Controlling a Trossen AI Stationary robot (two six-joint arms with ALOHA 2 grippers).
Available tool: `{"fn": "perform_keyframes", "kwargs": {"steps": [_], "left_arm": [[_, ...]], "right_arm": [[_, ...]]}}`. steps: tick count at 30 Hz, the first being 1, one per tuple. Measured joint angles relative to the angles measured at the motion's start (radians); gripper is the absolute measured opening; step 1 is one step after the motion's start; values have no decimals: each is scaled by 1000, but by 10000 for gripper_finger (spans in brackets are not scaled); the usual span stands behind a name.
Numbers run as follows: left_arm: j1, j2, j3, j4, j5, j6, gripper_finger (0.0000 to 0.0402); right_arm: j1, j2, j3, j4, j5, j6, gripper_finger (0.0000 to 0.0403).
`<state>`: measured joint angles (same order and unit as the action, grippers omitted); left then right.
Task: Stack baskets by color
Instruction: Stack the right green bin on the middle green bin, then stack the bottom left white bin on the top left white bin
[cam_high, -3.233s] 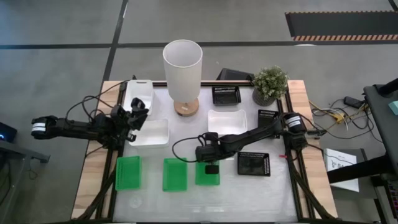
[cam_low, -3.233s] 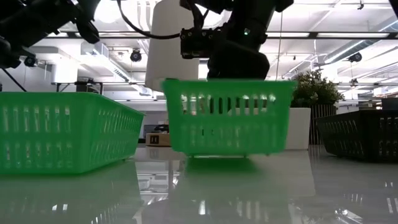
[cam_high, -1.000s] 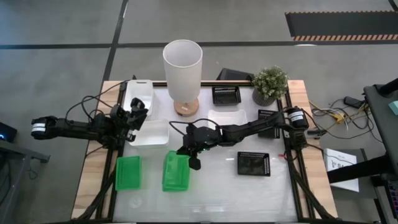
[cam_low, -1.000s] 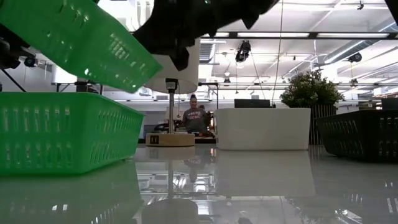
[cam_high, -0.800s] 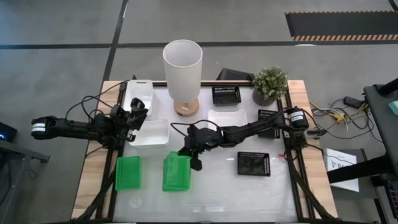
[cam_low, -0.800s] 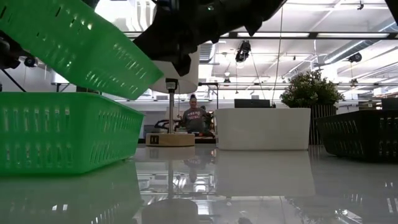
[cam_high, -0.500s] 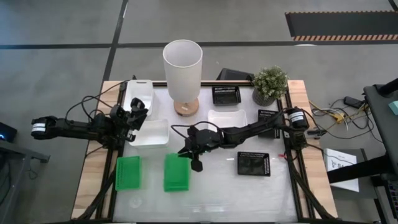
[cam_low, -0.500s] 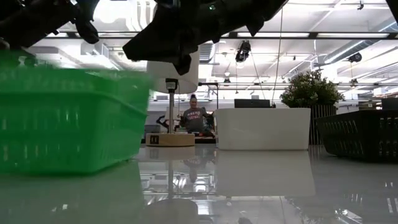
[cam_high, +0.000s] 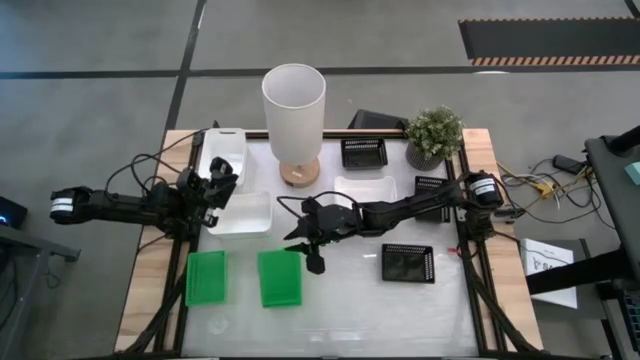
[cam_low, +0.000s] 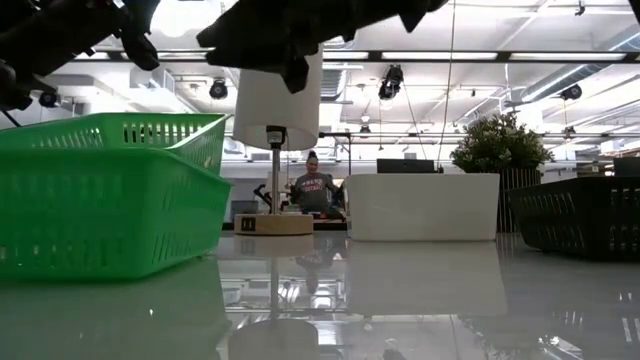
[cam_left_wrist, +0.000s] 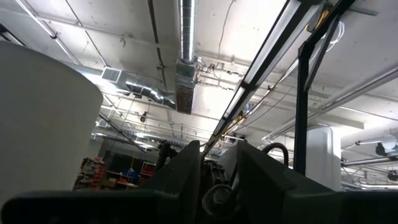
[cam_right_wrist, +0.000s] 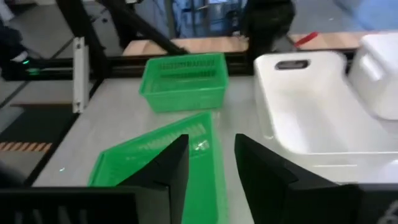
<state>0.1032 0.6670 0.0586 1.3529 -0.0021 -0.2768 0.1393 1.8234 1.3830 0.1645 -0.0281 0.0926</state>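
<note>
Two green baskets are stacked at the table's near middle (cam_high: 280, 278): the upper one (cam_low: 110, 135) sits in the lower one (cam_low: 110, 225), slightly tilted. A single green basket (cam_high: 206, 278) rests to their left. My right gripper (cam_high: 305, 252) hovers open just above the stack's far right corner, the stack (cam_right_wrist: 165, 158) showing below its fingers. My left gripper (cam_high: 225, 178) waits open above the white basket (cam_high: 245, 213) at the left, pointing upward. Another white basket (cam_high: 222, 155) lies at the far left, a third (cam_high: 365, 190) mid-table. Black baskets (cam_high: 408, 263), (cam_high: 363, 152), (cam_high: 432, 185) stand on the right.
A tall white lamp (cam_high: 294, 110) stands at the far middle, and a potted plant (cam_high: 433, 135) at the far right. Bare tabletop (cam_high: 350, 300) lies between the green stack and the near black basket. A person sits in the room behind the table (cam_low: 313, 185).
My right gripper has let go of the green basket that it held tilted above the middle green one. The basket has dropped into that basket and now lies nearly level. The gripper has risen slightly above the stack.
</note>
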Motion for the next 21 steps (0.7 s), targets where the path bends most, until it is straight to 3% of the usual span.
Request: {"fn": "perform_keyframes", "kwargs": {"steps": [7,10,16,21], "left_arm": [[0,4,0,0,1,0,89],[0,14,0,-2,2,0,89],[0,40,0,-2,5,0,89],[0,55,0,-2,5,0,89]], "right_arm": [[12,90,-1,102,19,-30,19],[12,125,0,177,-7,-29,12],[9,179,-2,169,-15,14,9],[15,99,-2,141,-14,-39,9]]}}
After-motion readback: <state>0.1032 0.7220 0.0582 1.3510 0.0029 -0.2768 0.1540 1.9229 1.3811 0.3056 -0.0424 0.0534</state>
